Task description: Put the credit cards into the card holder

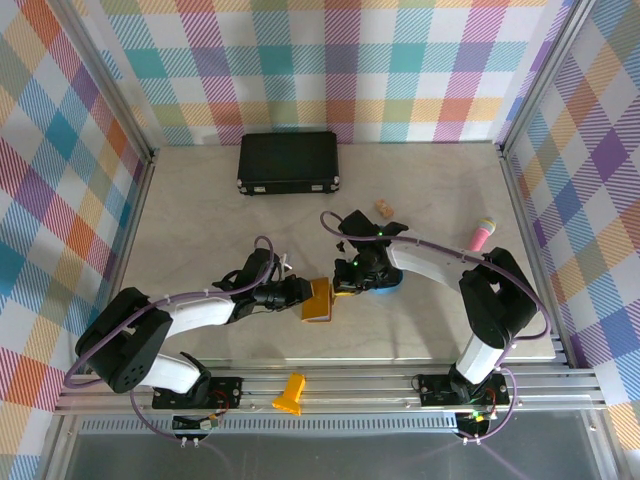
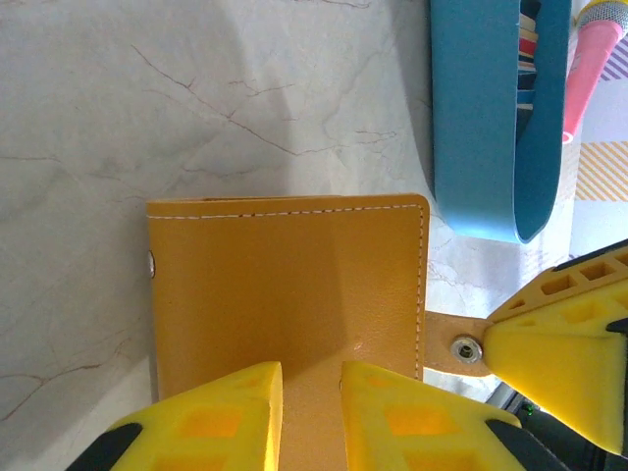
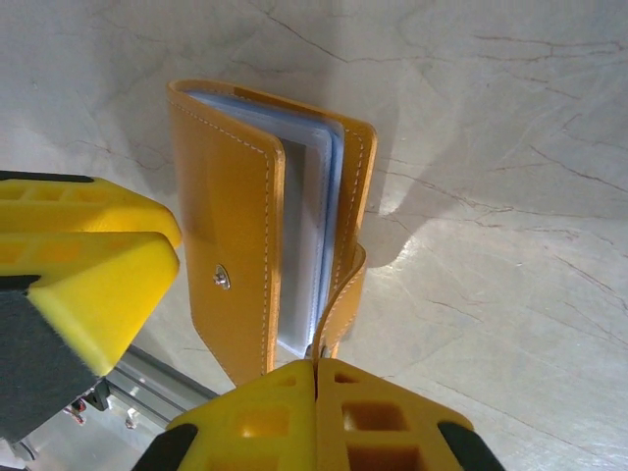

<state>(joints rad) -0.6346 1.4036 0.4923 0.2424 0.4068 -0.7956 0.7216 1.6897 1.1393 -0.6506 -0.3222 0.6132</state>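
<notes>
The mustard-yellow card holder (image 1: 318, 300) stands on edge between my two grippers, slightly open, with its light blue pockets (image 3: 312, 226) showing. My left gripper (image 2: 311, 368) presses its narrow-set fingers on one cover (image 2: 285, 285). My right gripper (image 3: 316, 365) is shut on the snap tab (image 3: 339, 294), and one of its fingers (image 2: 564, 339) covers the tab's end beside the snap (image 2: 464, 348). Edges of the credit cards (image 2: 529, 49) stick up inside the blue tray (image 2: 471, 118).
A large black case (image 1: 288, 163) lies at the back. A pink microphone-shaped thing (image 1: 483, 234) and a small tan object (image 1: 383, 208) lie right of centre. A yellow part (image 1: 289, 393) sits on the front rail. Plaid walls close in three sides.
</notes>
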